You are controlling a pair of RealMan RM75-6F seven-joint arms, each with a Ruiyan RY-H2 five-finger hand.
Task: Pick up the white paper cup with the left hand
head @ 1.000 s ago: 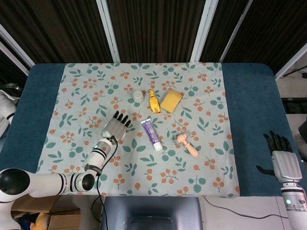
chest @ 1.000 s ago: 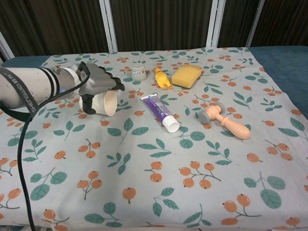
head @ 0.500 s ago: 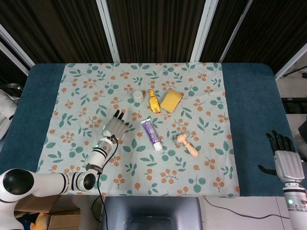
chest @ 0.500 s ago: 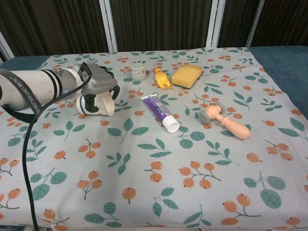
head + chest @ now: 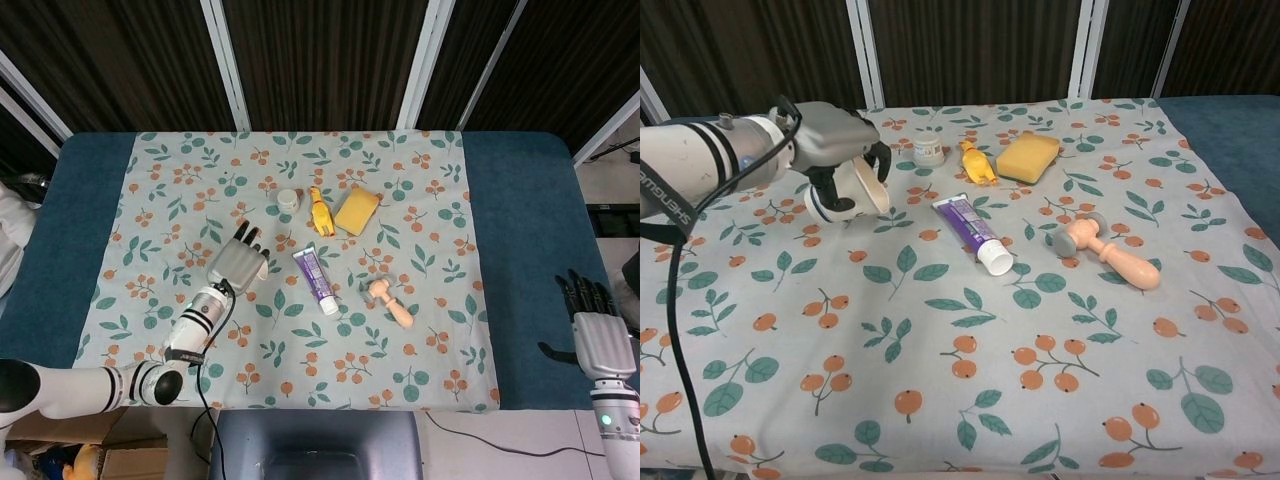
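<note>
- Now the left hand (image 5: pixel 840 155) grips the white paper cup (image 5: pixel 848 190), fingers wrapped over it; cup tilted, mouth toward 4 o'clock.
- Since half a second ago the cup has risen off the tablecloth (image 5: pixel 970 330); lift judged under way.
- Right hand (image 5: pixel 597 338) idle at 4 o'clock, fingers apart, holding nothing.
</note>
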